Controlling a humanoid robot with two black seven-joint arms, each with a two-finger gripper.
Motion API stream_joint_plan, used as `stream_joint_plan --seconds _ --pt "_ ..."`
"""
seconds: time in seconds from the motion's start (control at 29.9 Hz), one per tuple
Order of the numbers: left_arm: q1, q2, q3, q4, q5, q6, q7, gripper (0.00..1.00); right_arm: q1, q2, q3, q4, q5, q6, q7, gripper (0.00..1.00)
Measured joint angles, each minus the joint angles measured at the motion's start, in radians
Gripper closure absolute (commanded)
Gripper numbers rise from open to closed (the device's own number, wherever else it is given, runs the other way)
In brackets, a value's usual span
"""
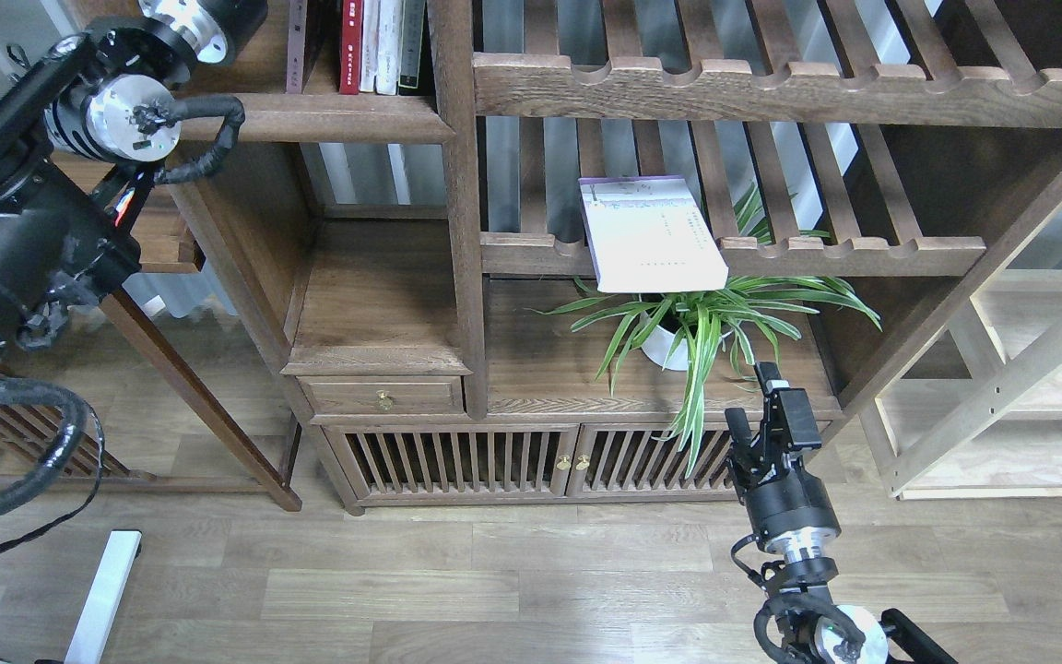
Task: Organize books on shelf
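The right hand (760, 398) hangs empty, its fingers wide open.

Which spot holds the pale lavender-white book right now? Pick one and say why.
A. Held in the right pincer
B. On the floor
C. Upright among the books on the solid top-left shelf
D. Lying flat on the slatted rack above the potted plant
D: the pale lavender-white book lies flat on the slatted rack, its front edge overhanging the rail above the potted plant, well apart from the right pincer.
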Motion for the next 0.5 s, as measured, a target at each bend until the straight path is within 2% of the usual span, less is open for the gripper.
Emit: stream_joint_plan --seconds 0.27,0.5 --pt "0.005 -0.005 0.0 -0.008 -0.078 -0.002 -0.088 0.06 -0.001 -0.001 0.001 -0.001 0.0 0.0 0.0 0.0" --pt "0.005 -0.018 0.001 -0.012 -0.148 -0.008 -0.118 0.06 -0.003 -0.001 0.0 -0.001 0.0 0.0 0.0 0.0"
